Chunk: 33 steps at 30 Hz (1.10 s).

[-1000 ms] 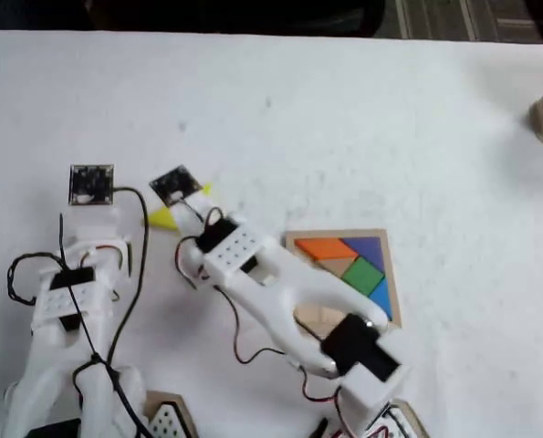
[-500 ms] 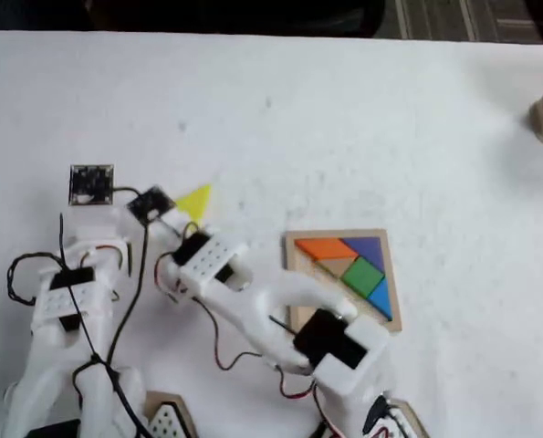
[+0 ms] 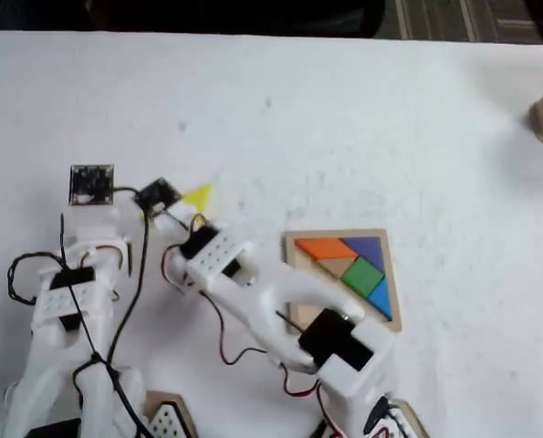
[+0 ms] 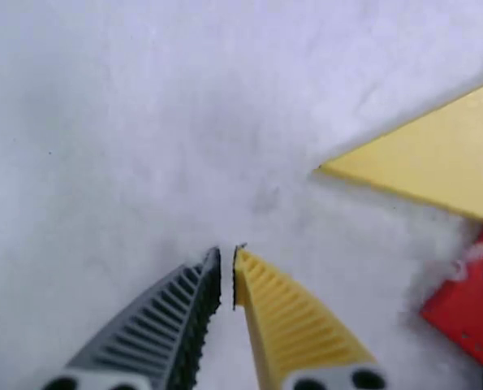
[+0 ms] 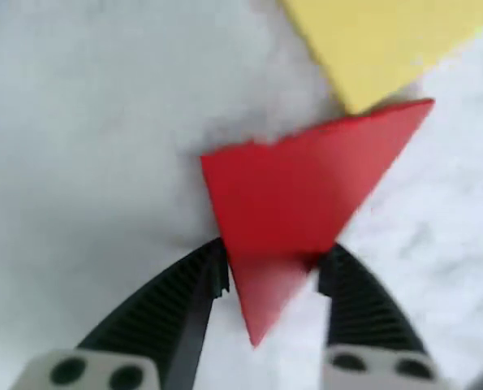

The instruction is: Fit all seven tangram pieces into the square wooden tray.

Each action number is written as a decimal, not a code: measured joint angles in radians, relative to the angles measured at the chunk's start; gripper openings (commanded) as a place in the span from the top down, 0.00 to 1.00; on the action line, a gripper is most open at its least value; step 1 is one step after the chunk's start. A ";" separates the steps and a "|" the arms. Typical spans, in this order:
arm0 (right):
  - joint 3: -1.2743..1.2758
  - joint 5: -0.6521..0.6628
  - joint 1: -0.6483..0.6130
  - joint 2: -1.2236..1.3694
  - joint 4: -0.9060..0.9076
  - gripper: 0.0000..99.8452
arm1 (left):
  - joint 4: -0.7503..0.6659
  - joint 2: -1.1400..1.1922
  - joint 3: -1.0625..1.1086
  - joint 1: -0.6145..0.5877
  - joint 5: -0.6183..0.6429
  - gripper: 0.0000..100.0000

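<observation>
- Grey and yellow fingers of the left gripper (image 4: 227, 264) are pressed together with nothing between them, low over the bare tabletop (image 3: 344, 109). In the high view this arm stands at the far left, and both loose pieces lie at about 3 o'clock from it, near but not touched.
- Next is the right gripper (image 5: 269, 268), whose arm comes across from the tray side. Its fingers are clenched on the red triangle (image 5: 298, 203). One sharp corner of the piece sits between them, each finger against one edge, and the broad body points straight away from the wrist.
- I judge this hold to be narrow, because the two edges taper. The piece may slide out forward or turn when it is lifted.
- Beside it the yellow triangle (image 3: 198, 195) lies flat, at about 12 o'clock from the right gripper in the high view. Its corner is just beside the far edge of the red piece; if they touch, I cannot tell.
- Farther right, the square wooden tray (image 3: 294, 239) lies at about 4 o'clock from that gripper, well apart, with coloured pieces (image 3: 362, 274) already inside. As I judge, the coming move is a carry in that direction, back along the arm's own line, and the right arm is the one placed for it.
</observation>
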 measured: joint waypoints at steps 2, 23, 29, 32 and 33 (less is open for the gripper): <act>0.000 0.000 0.005 0.000 0.000 0.81 | 0.000 0.000 0.000 0.000 0.000 0.94; -0.381 -0.198 -0.006 0.172 0.140 0.57 | -0.051 0.000 0.000 -0.052 0.002 0.94; -0.583 -0.204 -0.005 0.344 0.282 0.64 | -0.054 0.000 0.000 -0.057 0.043 0.94; -0.640 -0.204 0.012 0.391 0.334 0.75 | -0.054 0.000 0.000 -0.057 0.046 0.94; -0.652 -0.204 0.017 0.397 0.345 0.78 | -0.054 0.000 0.000 -0.057 0.046 0.94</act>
